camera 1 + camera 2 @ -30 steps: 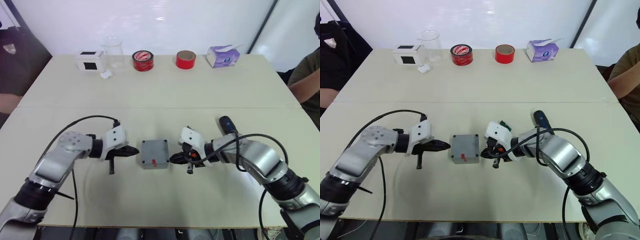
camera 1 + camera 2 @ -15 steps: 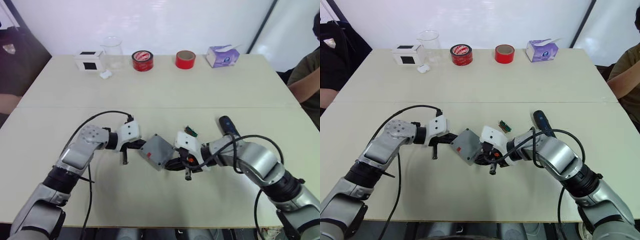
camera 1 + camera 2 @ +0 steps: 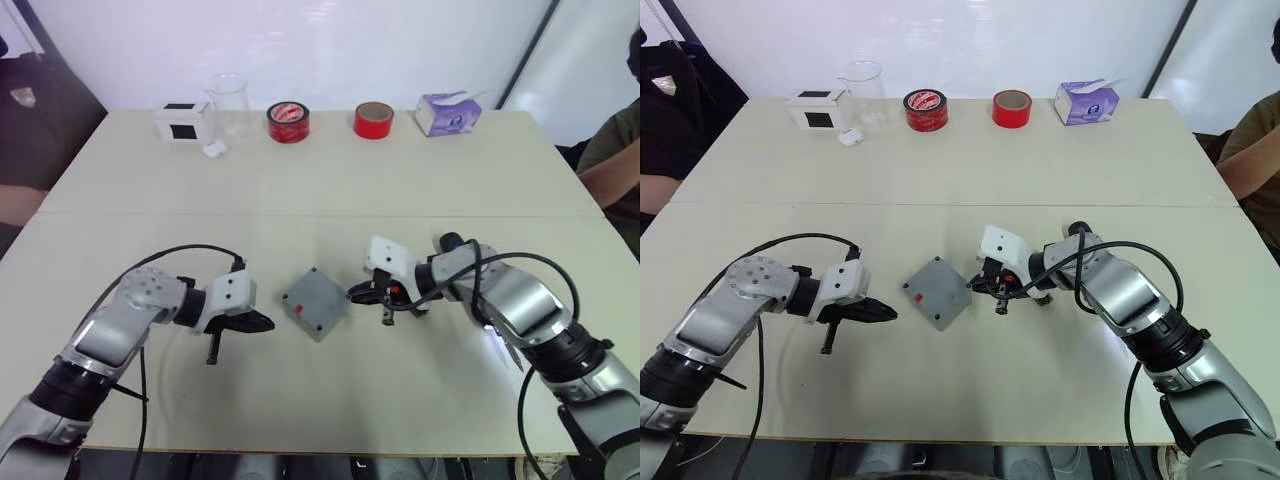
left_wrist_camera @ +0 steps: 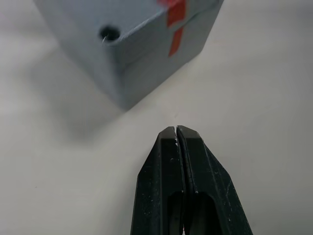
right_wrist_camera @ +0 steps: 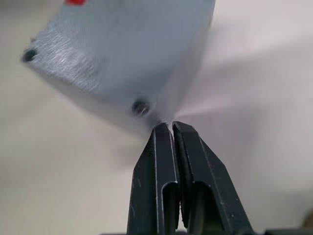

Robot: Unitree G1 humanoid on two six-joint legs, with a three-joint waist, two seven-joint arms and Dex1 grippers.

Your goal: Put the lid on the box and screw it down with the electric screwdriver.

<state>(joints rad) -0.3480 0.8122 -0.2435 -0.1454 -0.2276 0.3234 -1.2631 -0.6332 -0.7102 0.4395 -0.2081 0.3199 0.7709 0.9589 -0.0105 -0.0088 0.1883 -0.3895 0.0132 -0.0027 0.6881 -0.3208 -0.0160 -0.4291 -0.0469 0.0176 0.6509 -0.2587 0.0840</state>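
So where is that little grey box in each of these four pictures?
Left eye view: the box sits on the table, between the left end effector and the right end effector.
Right eye view: mid-table, turned cornerwise.
Left wrist view: just beyond the shut fingertips, one corner facing them.
Right wrist view: close ahead of the shut fingertips.
Shared landmark: the red mark on the box.

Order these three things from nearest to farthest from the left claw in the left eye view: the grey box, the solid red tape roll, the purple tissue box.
1. The grey box, just beside the left claw, toward the table's middle.
2. The solid red tape roll, at the far edge, toward the right.
3. The purple tissue box, at the far edge, further right still.
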